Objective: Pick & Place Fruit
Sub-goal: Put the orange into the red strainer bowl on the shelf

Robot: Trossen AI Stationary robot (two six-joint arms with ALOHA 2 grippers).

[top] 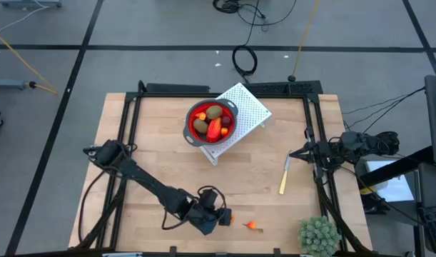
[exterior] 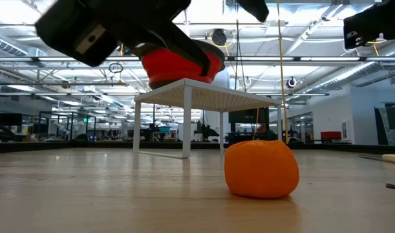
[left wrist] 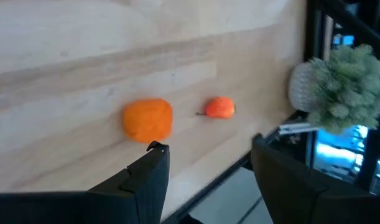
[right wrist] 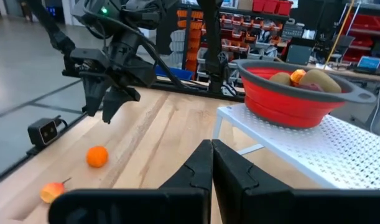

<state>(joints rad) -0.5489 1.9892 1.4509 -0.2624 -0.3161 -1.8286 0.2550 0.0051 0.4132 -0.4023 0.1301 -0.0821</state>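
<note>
So the left end effector (top: 216, 216) hung fingers apart just over the small orange fruit (left wrist: 147, 120) near the desk (top: 160, 143) front edge, mid-reach, and next it probably needed dropping and closing.

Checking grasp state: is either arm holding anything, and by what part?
Nothing held. Left gripper hangs open above the orange ball; right gripper is shut, empty.

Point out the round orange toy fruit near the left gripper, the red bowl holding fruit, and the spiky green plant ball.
Round orange toy fruit (left wrist: 147, 120): left wrist view, centre of its body.
Red bowl (right wrist: 295, 107): right wrist view, outer side wall.
Spiky green plant ball (top: 319, 235): high view, middle of its top.
</note>
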